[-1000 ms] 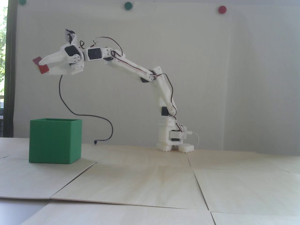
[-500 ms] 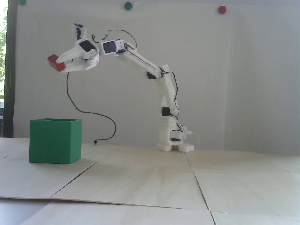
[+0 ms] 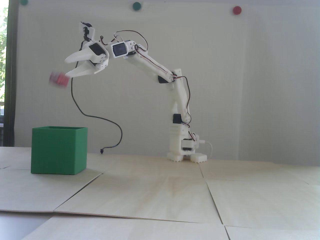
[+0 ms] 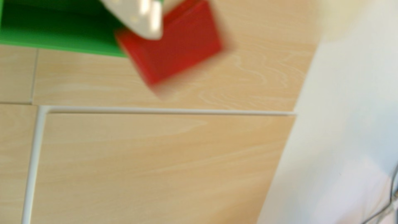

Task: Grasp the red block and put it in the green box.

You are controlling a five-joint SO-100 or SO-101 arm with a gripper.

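Fixed view, side-on.
- White two-finger gripper on a white jointed plastic arm: held high, fingers pointing left and slightly down, spread apart with a clear gap between the tips, holding nothing.
- Small red rectangular block: in mid-air just below and left of the lower fingertip, motion-blurred, not touching either finger as far as the blur allows.
- Large matte green cube-shaped box, open at the top: standing on the pale wooden tabletop well below the gripper, its opening under the block and fingertips. Its inside was hidden from this angle.
- Thin black cable: hanging from beneath the gripper in a loop to the right, its end close to the tabletop behind the box.
- Arm base: far to the right of the gripper, on the table by the white wall.
- Round wall dots, two green and one red: above the gripper level.

Wrist view, blurred.
- One white finger: entered from the top edge; the second finger was out of frame, so the spread could not be read here.
- Red block: large, tilted, directly under that fingertip, which overlapped its upper edge; contact could not be judged.
- Green box: top left corner, to the left of the fingertip, its dark interior visible, which the side view lacked.
- Wooden panels with pale seams: filling the frame below the block; the white wall along the right.
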